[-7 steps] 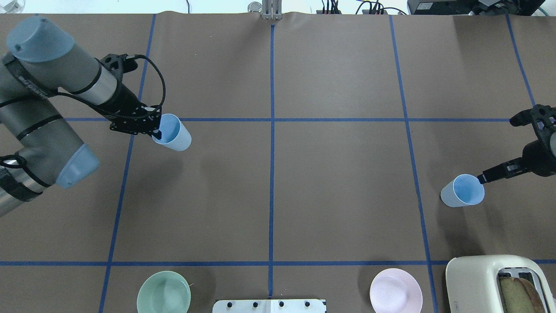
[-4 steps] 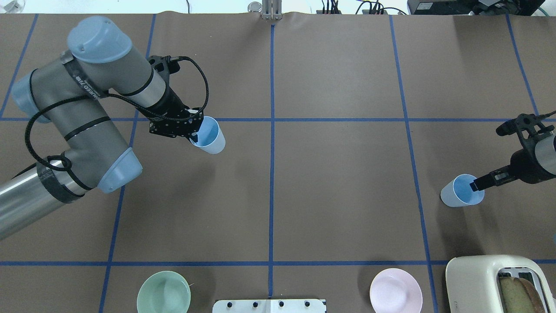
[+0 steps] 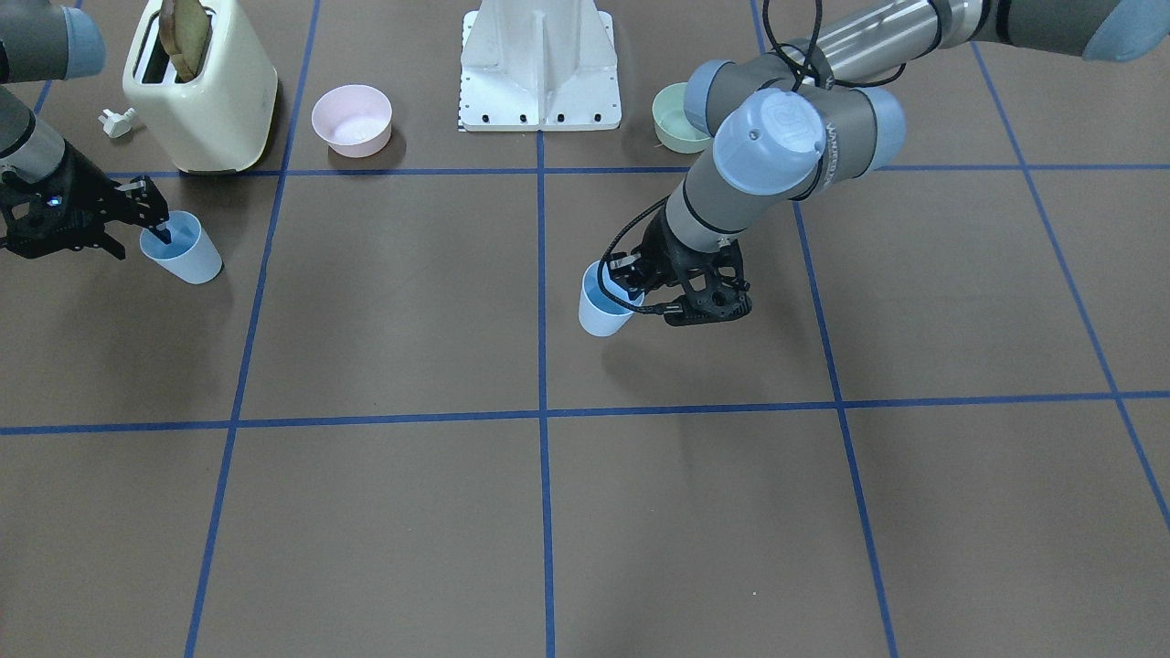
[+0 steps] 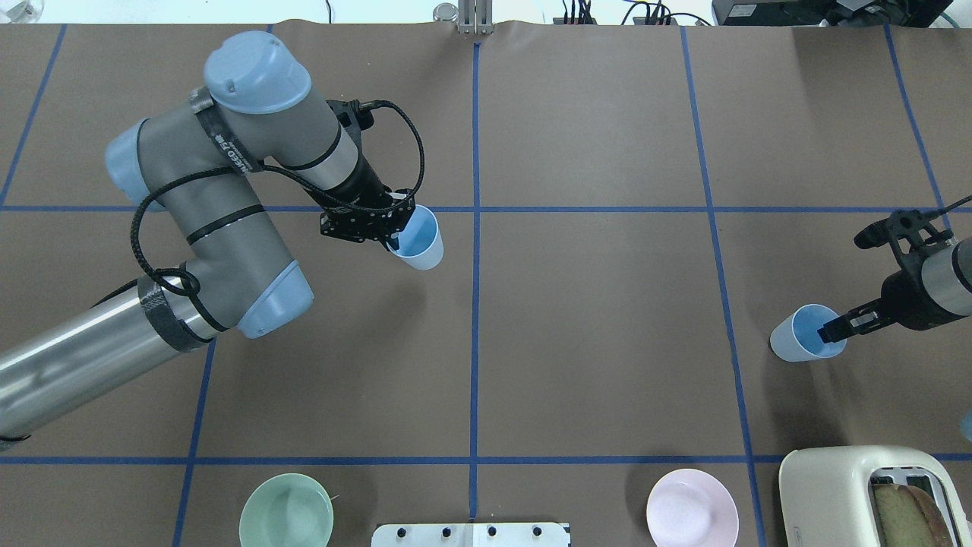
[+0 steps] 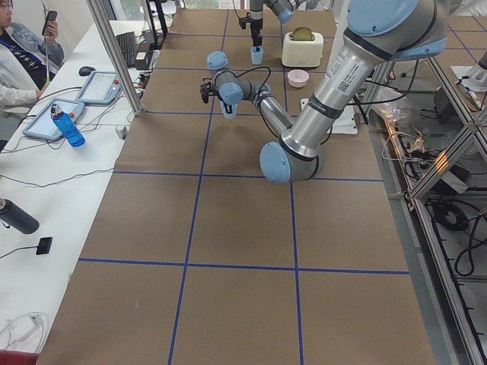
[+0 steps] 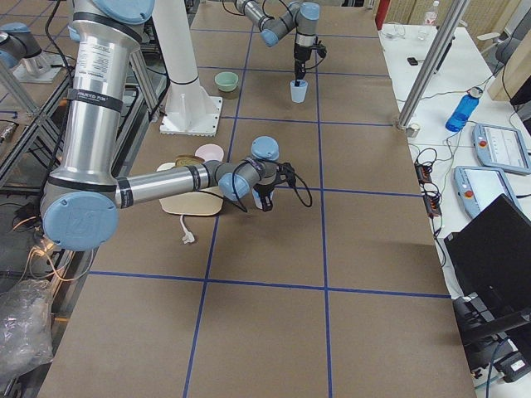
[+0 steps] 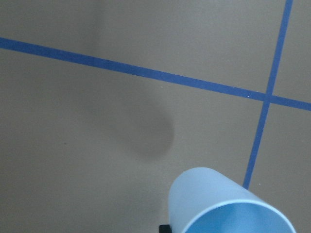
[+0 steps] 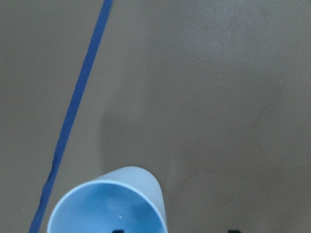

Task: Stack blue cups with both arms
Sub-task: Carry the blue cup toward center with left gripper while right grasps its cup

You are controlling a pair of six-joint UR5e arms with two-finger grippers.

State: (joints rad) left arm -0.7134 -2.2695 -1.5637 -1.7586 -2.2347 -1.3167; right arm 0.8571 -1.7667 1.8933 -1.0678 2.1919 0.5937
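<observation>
**Left cup (image 4: 420,234) swept toward centre; right cup (image 4: 799,340) awaited its grip**

Nearer the robot, the right gripper (image 4: 833,330) had crept in over the right cup, which stayed standing on the table (image 4: 592,342). One finger hung inside the rim and the other outside it, with the jaws apart and nothing yet pinched. Farther out, the left gripper (image 4: 396,235), clamped on the left cup's rim, had carried it clear of the table. In about a second it swung from the left side to just short of the centre line (image 4: 474,319). That put one cup close to a likely meeting point. The other had still to be gripped and lifted before any stacking.
</observation>
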